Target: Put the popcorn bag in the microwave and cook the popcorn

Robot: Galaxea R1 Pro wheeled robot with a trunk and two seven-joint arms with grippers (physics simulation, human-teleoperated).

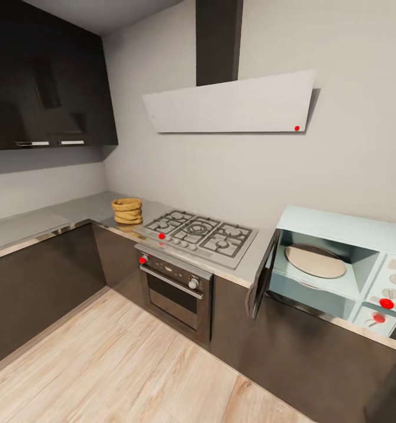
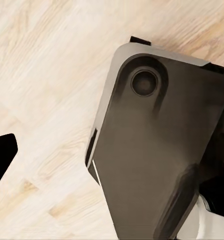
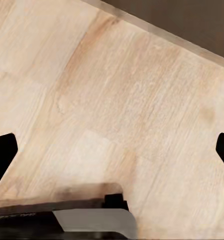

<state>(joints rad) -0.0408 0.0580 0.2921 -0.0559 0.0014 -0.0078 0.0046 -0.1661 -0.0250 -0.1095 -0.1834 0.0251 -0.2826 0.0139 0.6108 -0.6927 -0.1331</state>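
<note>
I see popcorn bag point(image 1: 127, 211) far-left on countertop point(image 1: 74, 212) | microwave point(image 1: 333, 263) door open, right | my claws' states: cannot tell | risk: door edge snags arm.

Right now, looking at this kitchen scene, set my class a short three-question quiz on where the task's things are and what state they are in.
1. True or false: the microwave door is shut.
2. Multiple choice: the popcorn bag sits (A) inside the microwave, (B) on the countertop left of the gas hob, (C) on the wooden floor.
3. Fill in: inside the microwave lies a round ____.

Key
1. False: the door hangs open at the microwave's left side.
2. B
3. Turntable plate, bare, with nothing on it.
</note>
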